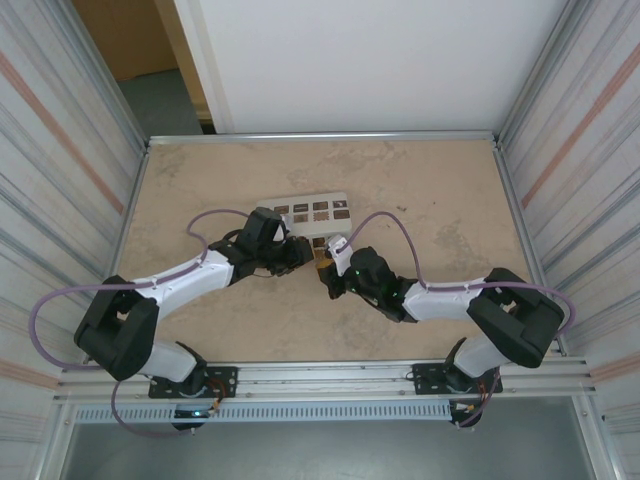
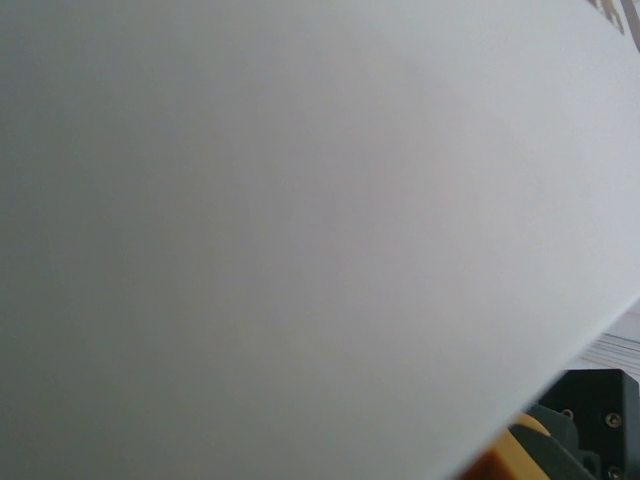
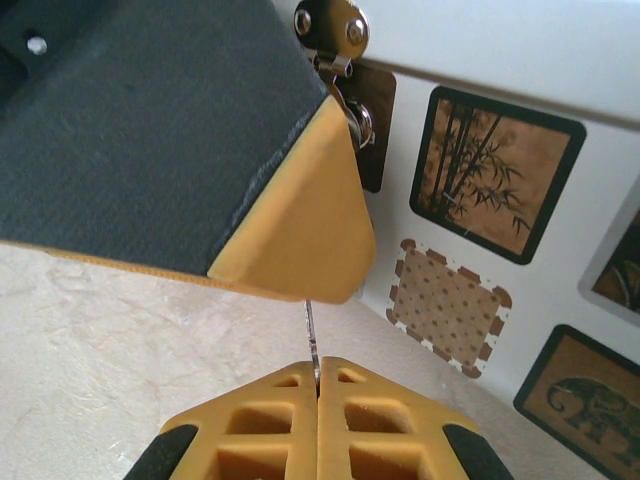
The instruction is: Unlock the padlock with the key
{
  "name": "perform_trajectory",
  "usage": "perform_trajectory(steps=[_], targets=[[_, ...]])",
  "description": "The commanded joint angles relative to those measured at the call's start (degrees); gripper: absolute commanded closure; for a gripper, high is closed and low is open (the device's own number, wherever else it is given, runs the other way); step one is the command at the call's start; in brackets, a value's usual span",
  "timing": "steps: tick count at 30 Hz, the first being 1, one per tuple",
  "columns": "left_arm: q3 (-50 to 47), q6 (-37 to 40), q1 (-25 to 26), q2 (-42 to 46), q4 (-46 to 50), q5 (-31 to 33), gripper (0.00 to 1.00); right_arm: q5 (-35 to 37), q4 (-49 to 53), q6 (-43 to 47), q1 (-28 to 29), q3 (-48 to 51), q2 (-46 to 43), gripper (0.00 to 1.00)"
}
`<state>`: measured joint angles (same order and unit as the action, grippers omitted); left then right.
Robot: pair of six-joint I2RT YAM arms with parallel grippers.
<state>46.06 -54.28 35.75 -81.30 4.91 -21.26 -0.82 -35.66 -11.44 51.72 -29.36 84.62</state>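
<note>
Between the right gripper [image 3: 318,372] fingertips, pinching the key [image 3: 311,335] tight, just below the left gripper [image 1: 300,254]; can't tell its grip, unlocking probably not done.

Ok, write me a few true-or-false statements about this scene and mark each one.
1. The right gripper is shut on a thin metal blade, apparently the key. True.
2. The white box lies far from the right gripper. False: it lies right beside it.
3. One square on the white box shows bamboo. True.
4. The table is dark green. False: it is pale, mottled beige.
</note>
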Motion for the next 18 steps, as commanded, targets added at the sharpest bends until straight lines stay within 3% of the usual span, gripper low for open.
perform_trajectory(steps=[1,18], targets=[[-0.41,-0.87,0.51,2.59,-1.61,-1.30,0.86,1.78,-1.74,0.89,-0.40,-1.61,0.93,1.00],[-0.46,-0.76,0.55,3.07,-1.20,-0.89,0.86,1.86,0.04,1.17,-0.40,-0.41,0.71,1.00]])
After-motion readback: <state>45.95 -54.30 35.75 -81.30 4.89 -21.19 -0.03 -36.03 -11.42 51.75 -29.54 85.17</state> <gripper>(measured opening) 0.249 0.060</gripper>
